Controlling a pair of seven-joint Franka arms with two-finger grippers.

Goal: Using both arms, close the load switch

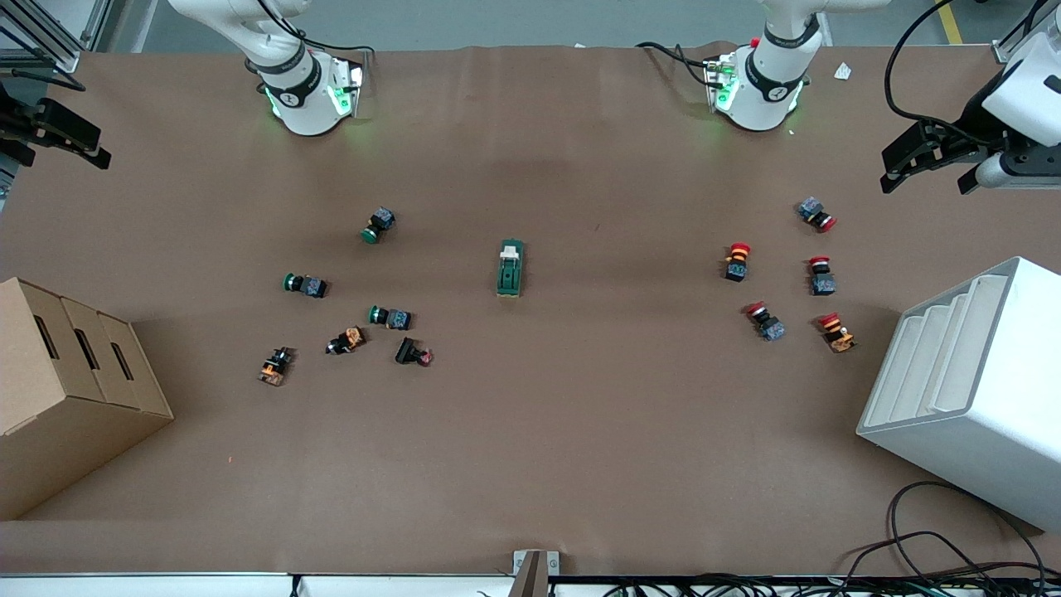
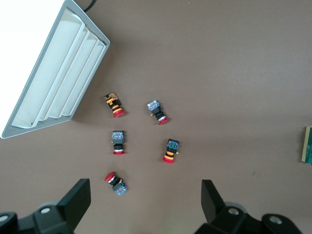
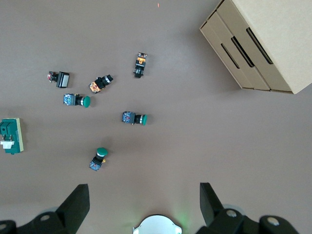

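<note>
The load switch (image 1: 511, 268), a dark green block with a white lever piece, lies in the middle of the brown table. It shows at the edge of the left wrist view (image 2: 308, 145) and of the right wrist view (image 3: 10, 136). My left gripper (image 1: 927, 176) hangs high over the left arm's end of the table, open and empty (image 2: 146, 204). My right gripper (image 1: 58, 148) hangs high over the right arm's end, open and empty (image 3: 145, 204). Both are well away from the switch.
Several red-capped push buttons (image 1: 737, 260) lie toward the left arm's end, beside a white stepped bin (image 1: 961, 390). Several green-capped and other buttons (image 1: 390, 317) lie toward the right arm's end, near a cardboard box (image 1: 66, 381).
</note>
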